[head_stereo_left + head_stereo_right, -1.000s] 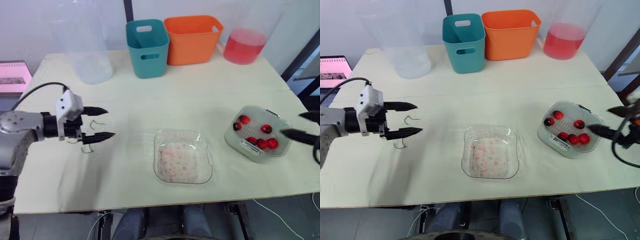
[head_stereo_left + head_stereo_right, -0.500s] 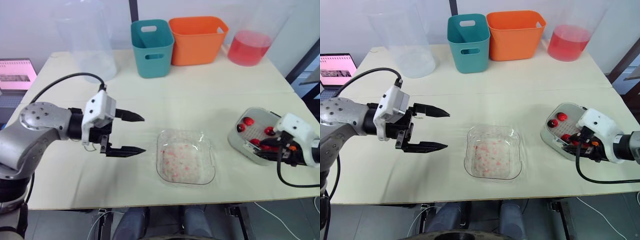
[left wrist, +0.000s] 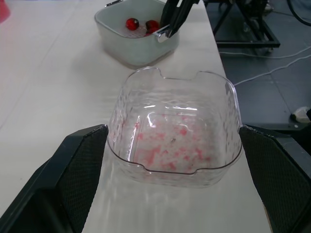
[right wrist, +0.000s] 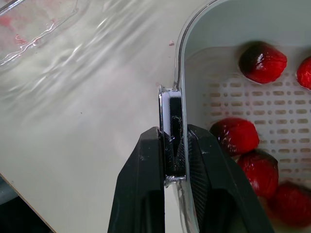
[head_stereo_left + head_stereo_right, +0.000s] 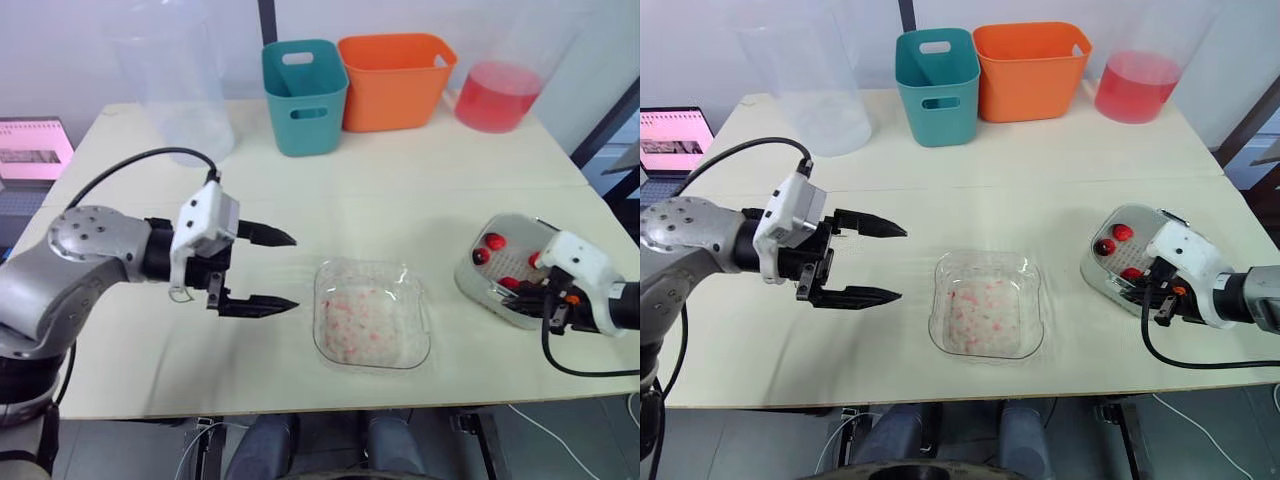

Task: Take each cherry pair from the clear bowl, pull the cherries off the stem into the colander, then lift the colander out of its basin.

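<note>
Several cherries [image 4: 263, 61] lie in the colander [image 4: 243, 97], seated in its basin [image 3: 131, 48]. My right gripper [image 4: 174, 133] is clamped on the colander's handle [image 4: 170, 107]; my left gripper [image 5: 294, 271] hangs spread wide beside the clear bowl [image 3: 175, 111].

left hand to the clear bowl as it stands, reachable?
Probably yes. The left hand is open and faces the clear bowl, with only bare table between them. The right hand is away, shut on the colander handle.
</note>
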Available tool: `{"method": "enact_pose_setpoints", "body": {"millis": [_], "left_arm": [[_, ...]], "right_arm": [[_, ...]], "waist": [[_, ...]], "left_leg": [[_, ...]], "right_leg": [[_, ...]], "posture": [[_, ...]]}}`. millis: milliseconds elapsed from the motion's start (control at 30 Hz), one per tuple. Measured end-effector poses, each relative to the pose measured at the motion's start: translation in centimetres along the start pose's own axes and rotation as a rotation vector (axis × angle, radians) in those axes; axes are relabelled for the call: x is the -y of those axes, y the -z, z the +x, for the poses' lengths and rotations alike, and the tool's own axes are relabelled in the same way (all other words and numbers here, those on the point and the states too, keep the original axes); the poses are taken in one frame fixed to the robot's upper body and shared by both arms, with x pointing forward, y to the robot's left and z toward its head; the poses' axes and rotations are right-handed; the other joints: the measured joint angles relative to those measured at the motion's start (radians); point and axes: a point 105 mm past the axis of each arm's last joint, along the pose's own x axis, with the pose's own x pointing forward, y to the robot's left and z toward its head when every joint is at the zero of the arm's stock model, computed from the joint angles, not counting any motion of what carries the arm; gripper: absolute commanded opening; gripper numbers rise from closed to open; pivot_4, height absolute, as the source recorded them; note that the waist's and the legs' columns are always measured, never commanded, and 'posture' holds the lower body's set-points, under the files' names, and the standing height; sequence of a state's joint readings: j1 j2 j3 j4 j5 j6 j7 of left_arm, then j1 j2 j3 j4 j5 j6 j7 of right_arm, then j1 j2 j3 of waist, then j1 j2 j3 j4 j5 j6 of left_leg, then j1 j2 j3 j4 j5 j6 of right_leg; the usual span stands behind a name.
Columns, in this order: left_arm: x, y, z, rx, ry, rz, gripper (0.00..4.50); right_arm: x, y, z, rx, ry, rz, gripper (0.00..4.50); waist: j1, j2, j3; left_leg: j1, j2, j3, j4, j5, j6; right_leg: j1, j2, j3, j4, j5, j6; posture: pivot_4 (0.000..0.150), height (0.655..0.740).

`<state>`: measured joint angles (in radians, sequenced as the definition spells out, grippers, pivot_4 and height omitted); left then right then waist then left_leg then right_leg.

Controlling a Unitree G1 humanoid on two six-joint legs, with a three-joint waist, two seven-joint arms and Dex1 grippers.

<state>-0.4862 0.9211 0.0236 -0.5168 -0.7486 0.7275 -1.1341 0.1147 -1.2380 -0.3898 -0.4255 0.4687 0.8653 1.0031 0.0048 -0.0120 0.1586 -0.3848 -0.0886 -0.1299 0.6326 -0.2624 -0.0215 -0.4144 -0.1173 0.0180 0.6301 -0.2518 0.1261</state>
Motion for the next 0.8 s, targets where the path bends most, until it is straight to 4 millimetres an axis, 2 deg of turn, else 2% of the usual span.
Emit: {"method": "enact_pose_setpoints", "body": {"millis": [500, 633, 800], "left_arm": [[-1.7, 0.6, -0.4, 0.016, -0.037, 0.025, 4.5], [-2.3, 0.8, -0.5, 0.024, -0.043, 0.029, 4.5], [-3.3, 1.9, -0.7, 0.027, -0.068, 0.004, 4.5]], "right_arm": [[0.0, -0.4, -0.9, 0.002, 0.015, 0.009, 0.18], [0.0, -1.1, -1.5, 0.015, 0.018, 0.004, 0.18], [-0.2, -3.0, -2.8, 0.036, 0.038, -0.058, 0.18]], "waist": [[0.005, 0.0, 0.0], [0.004, 0.0, 0.0], [-0.002, 0.0, 0.0]], "left_leg": [[0.001, 0.0, 0.0, 0.0, 0.0, 0.0], [0.001, 0.0, 0.0, 0.0, 0.0, 0.0], [0.002, 0.0, 0.0, 0.0, 0.0, 0.0]], "right_leg": [[0.002, 0.0, 0.0, 0.0, 0.0, 0.0], [0.001, 0.0, 0.0, 0.0, 0.0, 0.0], [0.001, 0.0, 0.0, 0.0, 0.0, 0.0]], "posture": [[0.15, 0.74], [0.15, 0.74], [0.15, 0.74]]}}
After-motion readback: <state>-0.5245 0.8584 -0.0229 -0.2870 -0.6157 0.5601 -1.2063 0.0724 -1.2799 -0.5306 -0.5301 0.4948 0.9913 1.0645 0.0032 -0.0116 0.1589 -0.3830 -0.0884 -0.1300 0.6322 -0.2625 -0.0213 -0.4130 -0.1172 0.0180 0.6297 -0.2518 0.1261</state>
